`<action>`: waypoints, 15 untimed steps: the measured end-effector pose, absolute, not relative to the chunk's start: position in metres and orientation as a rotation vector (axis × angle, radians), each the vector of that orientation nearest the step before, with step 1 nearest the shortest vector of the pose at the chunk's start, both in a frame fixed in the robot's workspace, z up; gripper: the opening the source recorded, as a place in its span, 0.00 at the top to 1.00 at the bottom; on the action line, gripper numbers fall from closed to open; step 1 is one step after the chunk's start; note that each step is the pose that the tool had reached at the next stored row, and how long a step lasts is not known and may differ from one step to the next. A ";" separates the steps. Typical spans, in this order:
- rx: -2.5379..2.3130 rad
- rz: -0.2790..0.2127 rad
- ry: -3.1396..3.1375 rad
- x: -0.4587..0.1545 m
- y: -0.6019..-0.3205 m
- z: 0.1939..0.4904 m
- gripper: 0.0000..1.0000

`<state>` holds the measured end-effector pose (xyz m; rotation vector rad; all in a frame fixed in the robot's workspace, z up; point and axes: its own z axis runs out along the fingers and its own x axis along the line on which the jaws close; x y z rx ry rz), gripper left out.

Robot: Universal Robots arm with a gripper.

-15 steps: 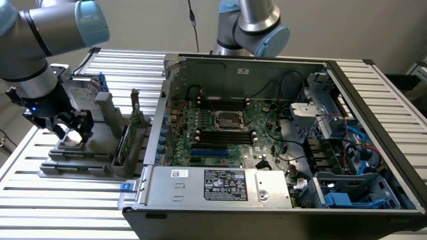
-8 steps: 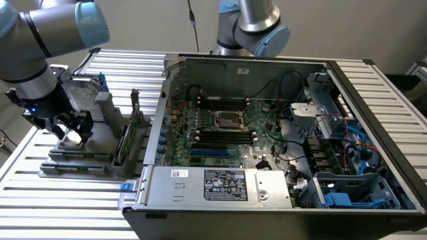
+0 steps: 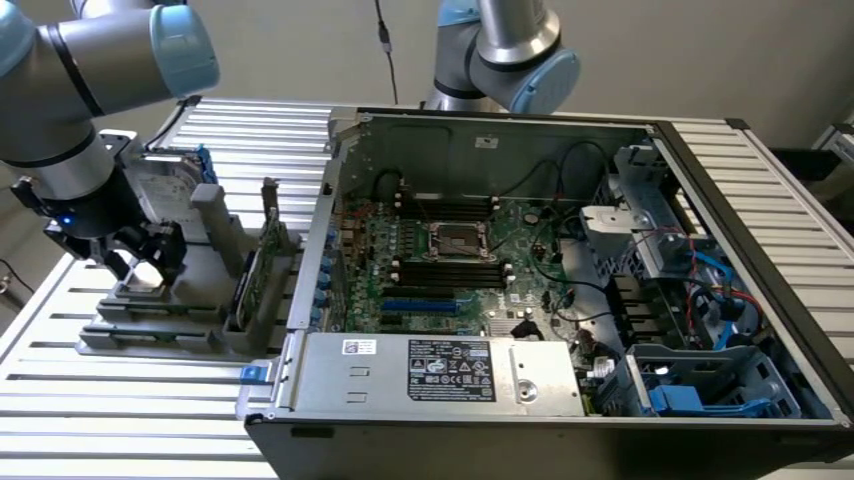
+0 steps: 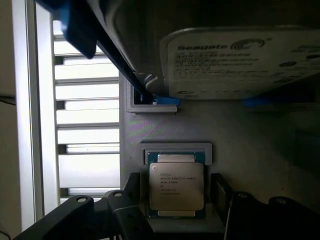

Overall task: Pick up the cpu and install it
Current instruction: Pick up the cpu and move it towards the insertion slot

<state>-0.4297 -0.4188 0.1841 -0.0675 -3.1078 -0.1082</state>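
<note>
The arm (image 3: 67,150) points downward, its open end effector (image 3: 140,268) straddling the cpu (image 4: 176,186) without touching it.

Silver-grey cpu (image 4: 176,186) with black print and green edging; matte grey fixture (image 4: 240,130); white-labelled hard drive (image 4: 240,62); blue bracket (image 4: 75,25); ribbed silver worktop (image 3: 134,430).

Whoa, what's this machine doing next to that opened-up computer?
A robot arm has its gripper open over a grey parts rack that stands beside the open computer case. In the wrist view, the cpu lies flat in its slot on that rack, near a hard drive, with the gripper's fingers either side of it. The cpu is not yet picked up or installed.
</note>
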 end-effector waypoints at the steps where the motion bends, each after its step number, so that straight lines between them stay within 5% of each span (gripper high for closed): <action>1: -0.067 -0.108 -3.108 -0.429 -0.419 0.184 0.33; 15: -0.067 -0.107 -3.108 -0.429 -0.419 0.184 0.35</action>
